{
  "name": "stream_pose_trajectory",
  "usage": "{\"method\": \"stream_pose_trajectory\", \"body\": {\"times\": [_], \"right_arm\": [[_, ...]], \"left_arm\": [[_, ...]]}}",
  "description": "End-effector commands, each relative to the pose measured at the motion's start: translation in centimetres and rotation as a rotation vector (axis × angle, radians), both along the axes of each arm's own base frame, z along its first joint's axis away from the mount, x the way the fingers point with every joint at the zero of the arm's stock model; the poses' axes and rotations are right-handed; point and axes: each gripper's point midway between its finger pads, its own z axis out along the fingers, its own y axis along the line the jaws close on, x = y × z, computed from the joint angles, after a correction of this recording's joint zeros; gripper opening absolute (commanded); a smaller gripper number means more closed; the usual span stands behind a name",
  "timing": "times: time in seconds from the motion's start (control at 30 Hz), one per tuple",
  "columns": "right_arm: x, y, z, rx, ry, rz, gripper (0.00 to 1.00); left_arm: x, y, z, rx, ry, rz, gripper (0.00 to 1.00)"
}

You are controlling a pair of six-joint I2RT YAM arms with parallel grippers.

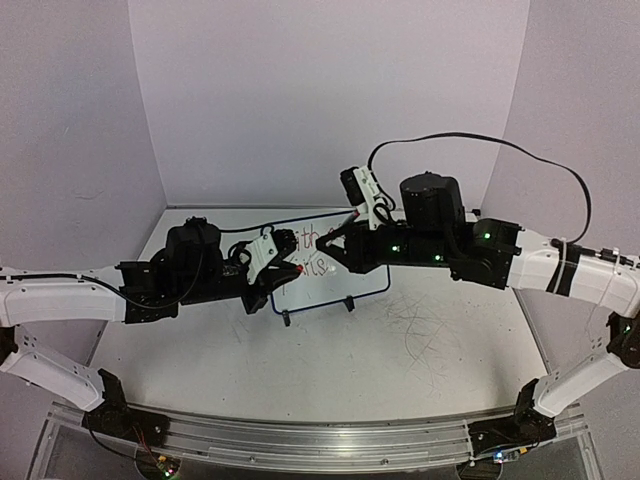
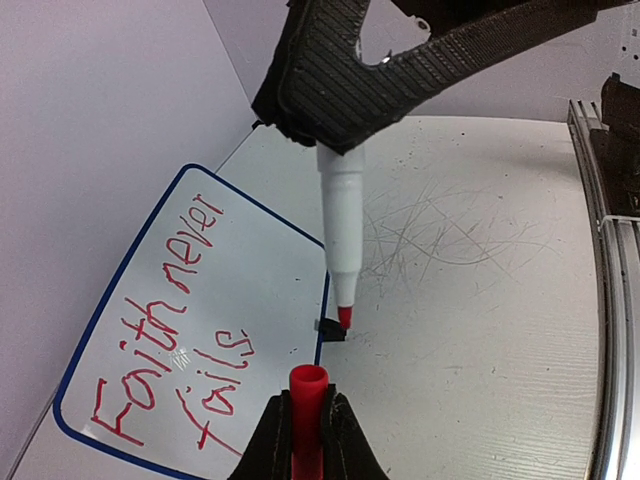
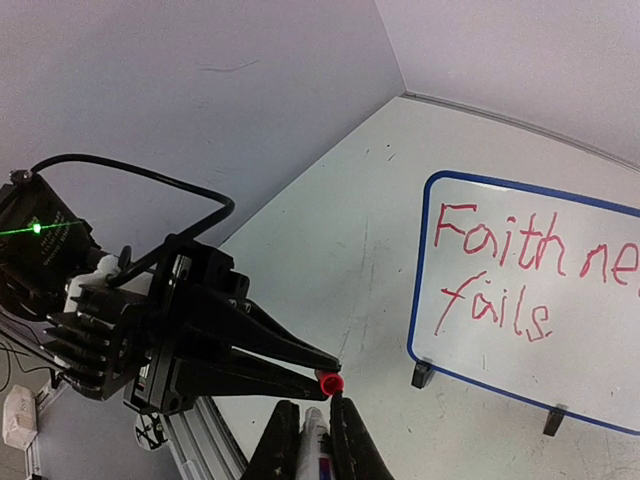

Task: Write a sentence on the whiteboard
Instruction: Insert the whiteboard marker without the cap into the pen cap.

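Note:
The whiteboard (image 2: 270, 290) stands on two small black feet at mid-table, with a thin dark blue frame. The sentence (image 3: 495, 240) is on it in red, in two lines: "Faith never fails". My left gripper (image 2: 308, 402) is shut on a red marker cap (image 2: 308, 385), whose open end points away from the wrist. Facing it, my right gripper (image 3: 312, 412) is shut on the white marker (image 3: 315, 442). The marker's red tip (image 2: 344, 317) hangs a short way from the cap's mouth, apart from it, over the board's near edge. In the top view both grippers meet above the whiteboard (image 1: 350, 272).
Thin grey scribble marks (image 2: 450, 230) cover the white tabletop to the right of the board. Purple walls close the back and both sides. A metal rail (image 1: 320, 440) with the arm bases runs along the near edge. A black cable (image 1: 480, 145) arcs over the right arm.

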Motion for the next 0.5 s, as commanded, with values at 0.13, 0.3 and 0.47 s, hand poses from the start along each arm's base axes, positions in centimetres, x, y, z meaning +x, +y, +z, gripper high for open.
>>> {"method": "stream_pose_trajectory", "body": {"times": [0.13,0.3,0.47], "right_arm": [[0.96,0.9,1.82,0.031,-0.032,-0.019,0.0],[1.18,0.99,1.59,0.025,-0.031,-0.027,0.0],[1.24,1.4,1.09,0.017,-0.023,-0.02,0.0]], "left_arm": [[-0.16,-0.21,2.44,-0.055,-0.049,-0.01,0.0],[-0.24,-0.2,2.47,-0.055,-0.049,-0.013,0.0],[-0.23,-0.26,2.58,-0.057,-0.051,-0.015,0.0]]}}
